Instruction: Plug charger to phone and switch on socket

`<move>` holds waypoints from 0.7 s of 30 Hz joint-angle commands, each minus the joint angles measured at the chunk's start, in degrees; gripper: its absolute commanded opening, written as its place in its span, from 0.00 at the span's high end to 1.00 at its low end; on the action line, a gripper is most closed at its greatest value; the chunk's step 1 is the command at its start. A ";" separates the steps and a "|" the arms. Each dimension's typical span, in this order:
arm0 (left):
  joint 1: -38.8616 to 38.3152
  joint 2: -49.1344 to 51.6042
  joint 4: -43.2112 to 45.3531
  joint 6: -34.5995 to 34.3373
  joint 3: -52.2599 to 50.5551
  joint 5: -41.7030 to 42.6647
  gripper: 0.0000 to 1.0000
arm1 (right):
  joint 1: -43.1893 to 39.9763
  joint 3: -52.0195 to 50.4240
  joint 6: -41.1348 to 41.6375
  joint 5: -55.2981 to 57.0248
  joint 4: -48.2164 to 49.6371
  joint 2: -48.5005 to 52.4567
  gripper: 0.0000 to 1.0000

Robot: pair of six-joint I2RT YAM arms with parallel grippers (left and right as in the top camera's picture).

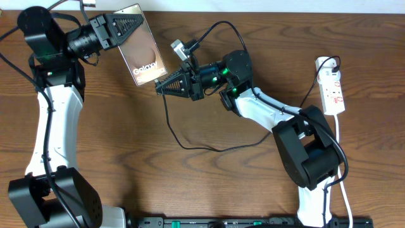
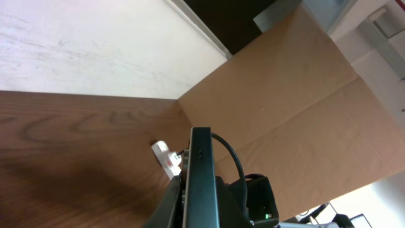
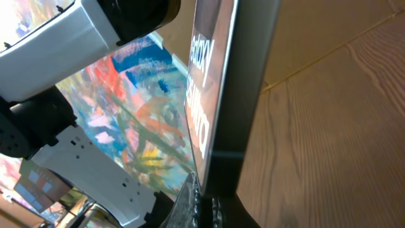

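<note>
I have the left hand (image 1: 124, 26) clamped on the top edge of the phone (image 1: 142, 47), holding it up off the table (image 1: 126, 158), screen up and tilted. The right hand (image 1: 159, 88) is pinched shut on the charger (image 1: 190, 145) plug end, its tip right at the phone's lower edge; the plug itself is hidden. The cable loops across the table toward the socket (image 1: 333, 88), which lies at the far right.

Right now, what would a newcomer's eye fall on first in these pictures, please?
The phone, held up off the table at the upper left by the left gripper, screen showing "Galaxy". Next, the right gripper pointing at its lower edge, the charger cable looping across the table behind it.
</note>
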 commanded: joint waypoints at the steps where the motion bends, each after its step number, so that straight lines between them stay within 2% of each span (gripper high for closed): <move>1: -0.04 -0.22 0.44 0.57 0.02 0.07 0.92 | 0.66 1.31 -1.25 0.90 0.31 -0.37 0.99; 21: -0.07 -0.22 0.42 1.81 0.02 0.35 0.93 | 0.59 1.31 -1.25 1.55 0.35 -0.37 0.99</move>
